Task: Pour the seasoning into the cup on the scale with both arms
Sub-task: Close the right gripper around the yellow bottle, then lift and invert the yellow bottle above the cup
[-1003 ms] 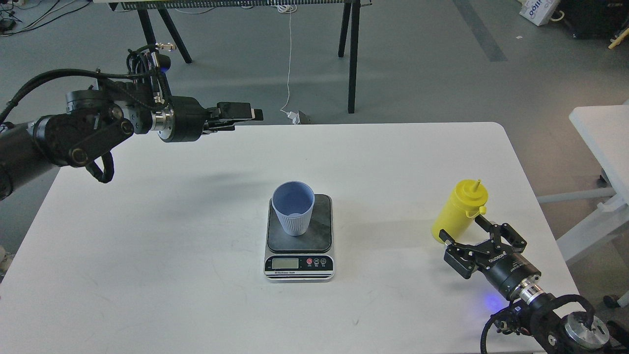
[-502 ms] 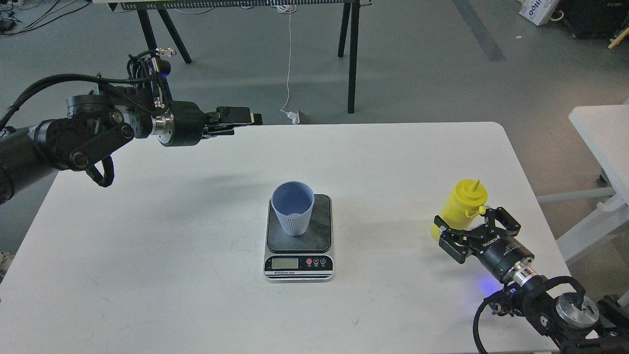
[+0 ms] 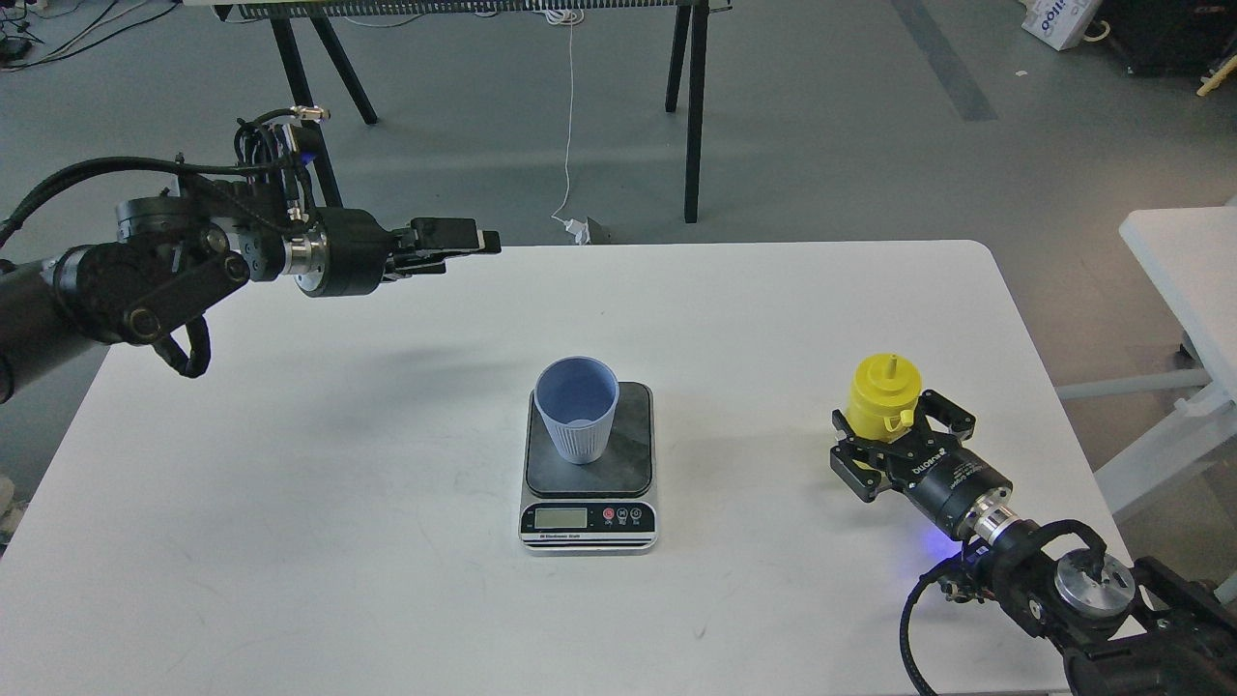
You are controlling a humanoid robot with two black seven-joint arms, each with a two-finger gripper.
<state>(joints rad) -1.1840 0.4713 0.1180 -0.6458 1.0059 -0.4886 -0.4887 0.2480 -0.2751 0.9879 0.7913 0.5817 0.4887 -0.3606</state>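
The light blue cup (image 3: 577,408) stands upright on the dark platform of the scale (image 3: 630,440) at the table's middle. The yellow seasoning bottle (image 3: 877,389) stands on the table at the right, nozzle up. My right gripper (image 3: 897,418) is closed on the bottle, with one finger on each side of the bottle's lower body, which hides behind the gripper. My left gripper (image 3: 483,238) hovers high over the table's back left, pointing right, far from the cup and seen side-on, so its fingers overlap.
The white table (image 3: 338,464) carries only the scale, cup and bottle. A second white table (image 3: 1184,261) stands off the right edge. Black trestle legs (image 3: 694,116) and a white cable (image 3: 567,126) are on the floor behind.
My right gripper has moved forward and left around the bottle, and the bottle has shifted left with it and stands straighter. My left arm has drifted slightly left and down.
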